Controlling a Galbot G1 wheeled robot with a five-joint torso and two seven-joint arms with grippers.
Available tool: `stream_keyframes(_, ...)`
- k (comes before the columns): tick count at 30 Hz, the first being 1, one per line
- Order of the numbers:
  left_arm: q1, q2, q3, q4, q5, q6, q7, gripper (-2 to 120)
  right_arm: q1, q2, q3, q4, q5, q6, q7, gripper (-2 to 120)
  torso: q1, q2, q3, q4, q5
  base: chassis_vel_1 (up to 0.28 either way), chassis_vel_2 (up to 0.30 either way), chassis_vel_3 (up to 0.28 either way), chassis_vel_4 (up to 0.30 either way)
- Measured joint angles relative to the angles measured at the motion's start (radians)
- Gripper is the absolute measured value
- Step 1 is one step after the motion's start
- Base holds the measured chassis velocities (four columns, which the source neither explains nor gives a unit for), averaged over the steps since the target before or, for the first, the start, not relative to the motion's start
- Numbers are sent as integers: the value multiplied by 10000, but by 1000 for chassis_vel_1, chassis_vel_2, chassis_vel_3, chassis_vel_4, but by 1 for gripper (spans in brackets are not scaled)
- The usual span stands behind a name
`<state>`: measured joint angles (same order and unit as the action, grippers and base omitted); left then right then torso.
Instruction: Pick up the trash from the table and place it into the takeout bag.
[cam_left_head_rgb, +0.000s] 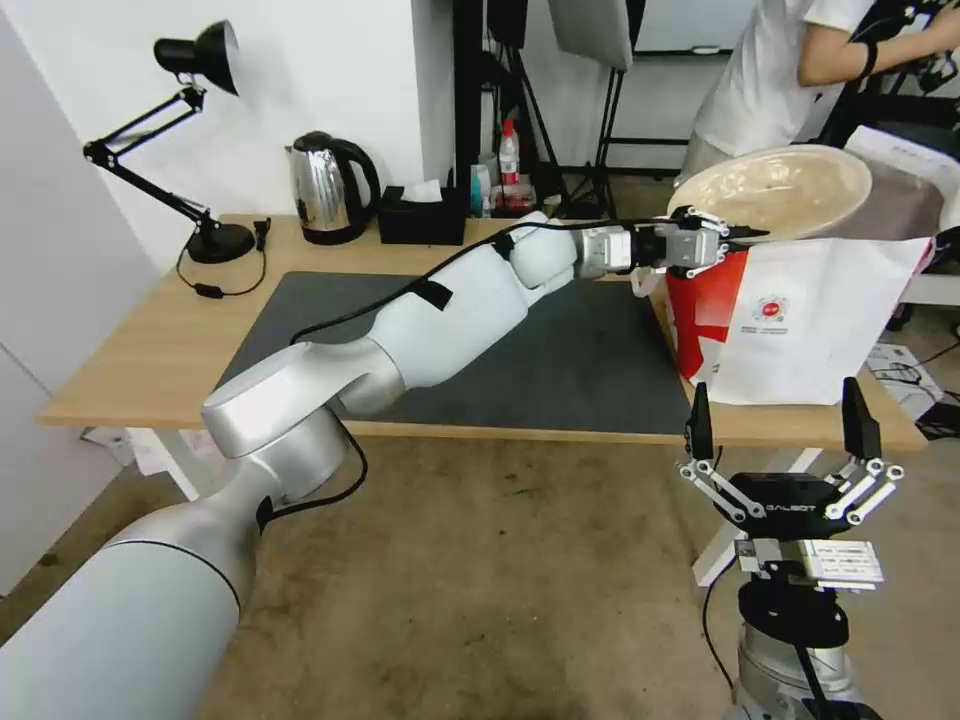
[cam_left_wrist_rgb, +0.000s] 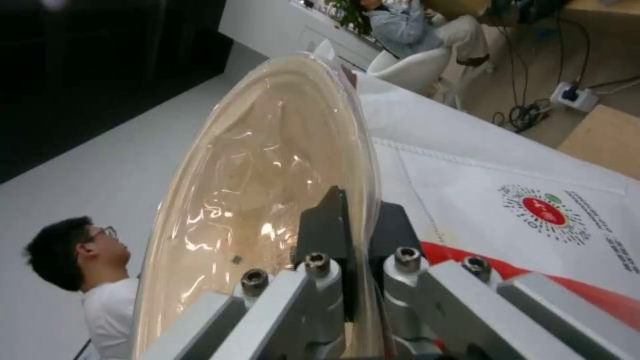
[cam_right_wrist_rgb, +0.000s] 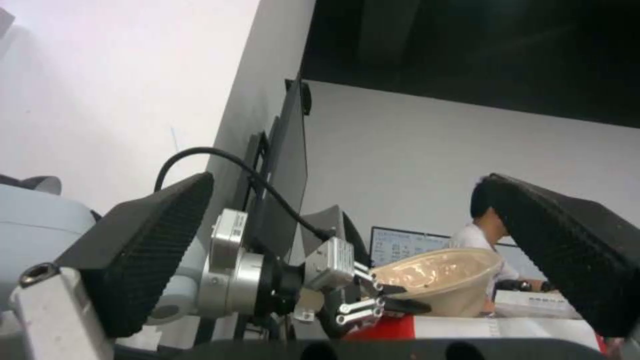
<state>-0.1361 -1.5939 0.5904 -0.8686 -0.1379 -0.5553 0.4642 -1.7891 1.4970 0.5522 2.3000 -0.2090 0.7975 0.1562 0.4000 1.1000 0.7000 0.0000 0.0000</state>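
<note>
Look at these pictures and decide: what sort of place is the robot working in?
Probably a robotics lab or studio, not a home: light stands rise behind the table, a monitor glows at the back, and cables with a power strip trail over the floor.

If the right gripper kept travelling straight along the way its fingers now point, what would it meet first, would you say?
The right gripper is open, fingers pointing up at the table's front edge; it would probably pass above the takeout bag and meet nothing near, though depth is unclear.

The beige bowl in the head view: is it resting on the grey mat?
No, the left end effector holds the beige bowl tilted above the takeout bag.
</note>
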Motion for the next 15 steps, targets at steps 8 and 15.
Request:
stream_keyframes(8, 1, 4, -6, -226, 209, -7, -490, 31, 7, 31, -11, -37, -23, 69, -10, 100, -1, 0, 0, 0, 0, 0, 0, 0, 0)
stream_keyframes(15, -61, 5, -2, -255, 217, -115, -568, 57, 55, 67, -31, -62, -28, 61, -32, 100, 0, 0, 0, 0, 0, 0, 0, 0, 0)
